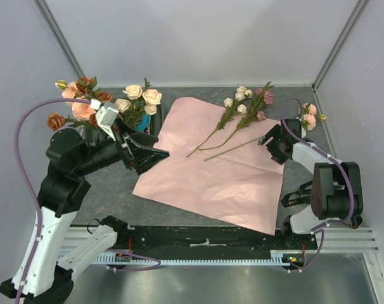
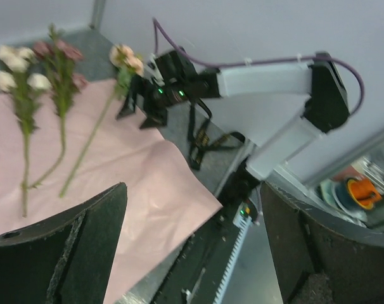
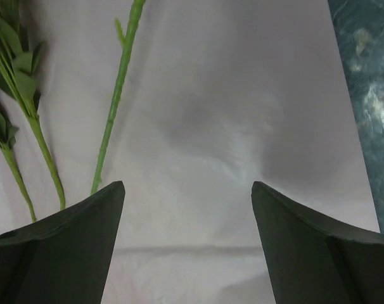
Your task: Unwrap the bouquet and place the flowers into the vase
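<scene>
Across the middle of the dark grey mottled table [image 1: 103, 202] lies a flat, unfolded sheet of pink wrapping paper [image 1: 224, 171], with one corner reaching toward the near right. On its far part rest three loose artificial flowers on thin green stems, side by side and slanting toward the far right. They are a sprig of cream roses [image 1: 235, 101] on the left, a sprig of dusty mauve roses [image 1: 264, 98] just beside it, and a long stem nearest the right edge. That stem's peach rose head [image 1: 310, 118] lies off the paper on the table. At the far left corner a cluster of peach roses [image 1: 80, 101] and cream roses [image 1: 141, 95] stands upright. Their lower parts are hidden behind the left arm, but a dark container with something blue inside shows beside the left gripper. The left gripper [image 2: 191, 193] hovers over the far left edge of the paper, its black jaws spread wide with nothing between them. The right gripper [image 3: 187, 190] hangs low over the paper's far right part. Its jaws are likewise spread and empty, and the long green stem runs just beside its left finger without touching it.
</scene>
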Controlling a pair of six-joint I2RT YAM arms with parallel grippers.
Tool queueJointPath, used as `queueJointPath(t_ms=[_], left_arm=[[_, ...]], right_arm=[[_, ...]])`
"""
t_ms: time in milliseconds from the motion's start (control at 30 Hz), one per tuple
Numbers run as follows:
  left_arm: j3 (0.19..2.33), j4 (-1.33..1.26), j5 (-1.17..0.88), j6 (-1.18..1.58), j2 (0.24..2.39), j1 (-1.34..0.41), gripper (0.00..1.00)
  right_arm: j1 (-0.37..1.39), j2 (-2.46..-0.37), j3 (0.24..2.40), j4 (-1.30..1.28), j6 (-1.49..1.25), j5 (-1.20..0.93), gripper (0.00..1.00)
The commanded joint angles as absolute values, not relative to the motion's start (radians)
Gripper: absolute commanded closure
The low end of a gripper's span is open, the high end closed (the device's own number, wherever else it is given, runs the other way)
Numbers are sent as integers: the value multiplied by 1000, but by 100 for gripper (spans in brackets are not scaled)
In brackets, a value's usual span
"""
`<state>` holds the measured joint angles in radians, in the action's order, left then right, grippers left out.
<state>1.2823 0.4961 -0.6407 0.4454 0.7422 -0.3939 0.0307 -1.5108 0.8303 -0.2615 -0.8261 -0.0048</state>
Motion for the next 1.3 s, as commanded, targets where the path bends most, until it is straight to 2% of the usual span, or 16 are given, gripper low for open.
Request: queueJointPath(t_ms=[0,133,233,433,500,733,833,1033,1267], left_arm=[[1227,422,-868,506,744,-390,8],[1183,420,-887,506,713,-391,8],[1169,423,-890,496,690,-390,8],[1166,426,-885,488,687,-391,8],[1163,426,-884,486,686,-390,8],[1203,512,-848,424,690,-391,8],[1224,554,-834,404,689,-391,8],[1236,568,-819,394,693,-390,8],[1239,549,-805,406,710,-390,8]], right_arm=[[-39,-1583,902,-95,-874,-55,15],[-67,-1649,899,-8,-896,-71,26],[-71,-1695,913,37,-902,-63,27],[-75,-1785,953,116,-902,-66,39],[-80,-1808,976,130,-907,-66,49],[-84,-1890,1032,149,-910,-48,59],[-95,-1882,1032,149,-911,-40,68],[-136,-1832,1028,140,-910,-51,99],[-146,-1634,928,129,-923,-57,100]])
